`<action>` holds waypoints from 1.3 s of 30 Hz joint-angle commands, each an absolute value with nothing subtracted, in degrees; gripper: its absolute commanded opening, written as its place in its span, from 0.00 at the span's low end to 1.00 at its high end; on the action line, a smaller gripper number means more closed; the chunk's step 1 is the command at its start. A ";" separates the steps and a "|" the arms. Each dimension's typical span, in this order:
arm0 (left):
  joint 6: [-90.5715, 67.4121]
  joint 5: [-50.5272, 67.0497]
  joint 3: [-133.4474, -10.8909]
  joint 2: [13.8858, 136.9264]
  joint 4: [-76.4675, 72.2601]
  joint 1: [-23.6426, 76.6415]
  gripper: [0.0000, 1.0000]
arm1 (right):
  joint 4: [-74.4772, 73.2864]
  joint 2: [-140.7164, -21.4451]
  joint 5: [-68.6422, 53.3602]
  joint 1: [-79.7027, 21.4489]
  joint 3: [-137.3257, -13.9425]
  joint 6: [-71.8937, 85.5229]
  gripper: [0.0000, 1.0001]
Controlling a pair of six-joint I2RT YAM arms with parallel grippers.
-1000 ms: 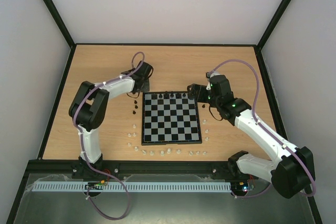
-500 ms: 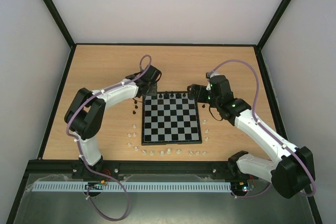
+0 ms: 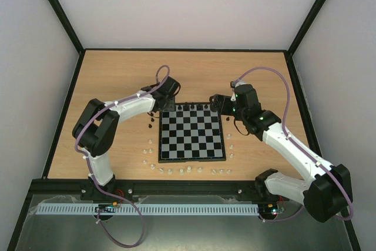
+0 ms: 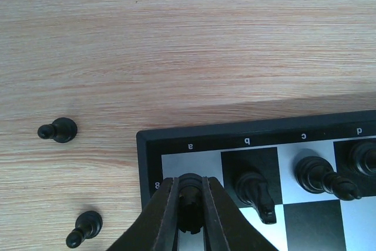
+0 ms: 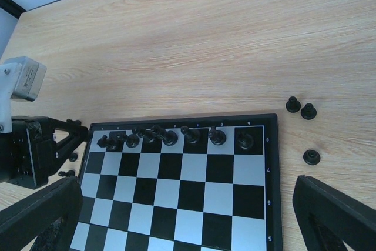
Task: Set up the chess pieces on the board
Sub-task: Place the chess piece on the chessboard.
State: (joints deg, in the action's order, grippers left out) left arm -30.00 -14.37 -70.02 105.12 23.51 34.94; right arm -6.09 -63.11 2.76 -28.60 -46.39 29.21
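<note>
Surface: pale wood, with the board lying flat near its middle.
Board: black and grey-white checks inside a thin black border. Letters and an 8 are printed along the border at its far left corner.
Left arm: stretched across to the board's far left corner.
Right arm: bent, with its wrist by the board's far right corner.
Right tool: fingers spread wide, nothing between them, poised over the right half of the board.
Left tool: fingers nearly closed, pinching a black piece, above the light corner square.
Back row: black pieces standing along the far rank, some crowded toward the left end.
Pale pieces: strung out on the surface beside the board's near and left edges.
Loose black pieces, right: three on the wood just beside the far right corner.
Loose black pieces, left: two standing upright off the far left corner.
Black piece: upright in the left tool. Cannot tell whether it touches the square.
</note>
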 commanded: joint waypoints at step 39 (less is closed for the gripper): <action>-29.97 -15.74 -71.00 110.19 22.80 36.12 0.14 | -5.99 -62.58 3.30 -28.91 -46.06 29.51 0.99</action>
State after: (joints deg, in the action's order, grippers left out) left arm -30.44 -15.55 -69.58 108.27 21.80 36.10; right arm -6.09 -63.09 2.59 -28.60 -46.39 29.23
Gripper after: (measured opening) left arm 0.136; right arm 0.986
